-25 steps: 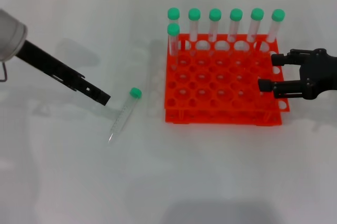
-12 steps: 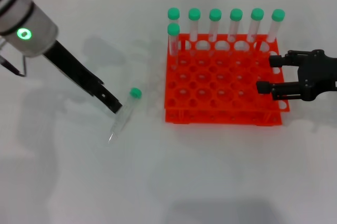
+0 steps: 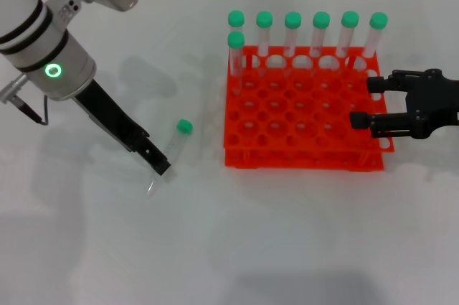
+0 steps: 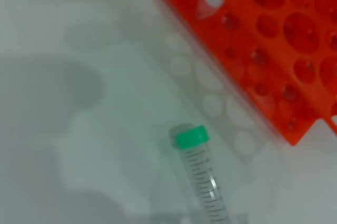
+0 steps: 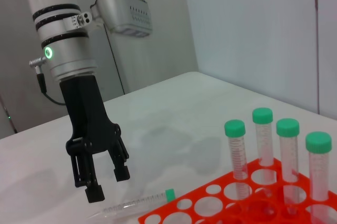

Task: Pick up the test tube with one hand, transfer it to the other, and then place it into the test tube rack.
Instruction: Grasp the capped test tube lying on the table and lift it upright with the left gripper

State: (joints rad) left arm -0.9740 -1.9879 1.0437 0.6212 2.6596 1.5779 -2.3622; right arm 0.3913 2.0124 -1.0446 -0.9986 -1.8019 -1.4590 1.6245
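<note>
One tube flat on table; seven in rack; left gripper open above it, empty; right gripper open, empty

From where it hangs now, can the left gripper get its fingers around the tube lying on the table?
Probably yes. The left gripper hangs open just above the tube, over its lower half, with bare table around it. The rack stands apart to one side, and the right gripper is beyond it.

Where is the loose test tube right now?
In the head view, the test tube lies flat on the white table, left of the orange rack, with the open left gripper over its lower end.
</note>
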